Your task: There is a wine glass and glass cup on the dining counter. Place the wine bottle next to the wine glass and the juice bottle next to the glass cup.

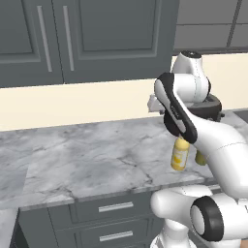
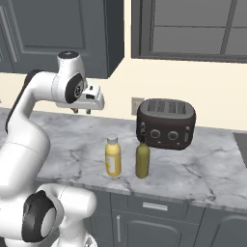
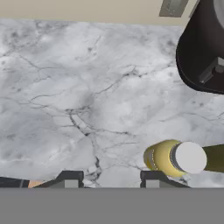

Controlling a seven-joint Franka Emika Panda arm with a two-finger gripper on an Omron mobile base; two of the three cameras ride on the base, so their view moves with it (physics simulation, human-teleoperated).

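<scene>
My fingers (image 3: 107, 178) are open and empty, hovering above the worktop (image 3: 65, 87). The juice bottle (image 3: 175, 158) sits off beside my right fingertip, wine bottle (image 2: 142, 160) just past it, so dropping now could clip the cap and tip it.

I'm looking at a kitchen, rendered rather than real. A veined marble worktop (image 2: 202, 169) runs along a cream wall, with dark grey drawers (image 1: 115, 207) and bar handles under it and matching grey wall cabinets (image 1: 87, 38) above. A dark toaster (image 2: 166, 124) sits at the back of the worktop by a wall socket (image 2: 137, 105). In front of it stand a juice bottle (image 2: 113, 157) and a wine bottle (image 2: 142, 160), side by side.
</scene>
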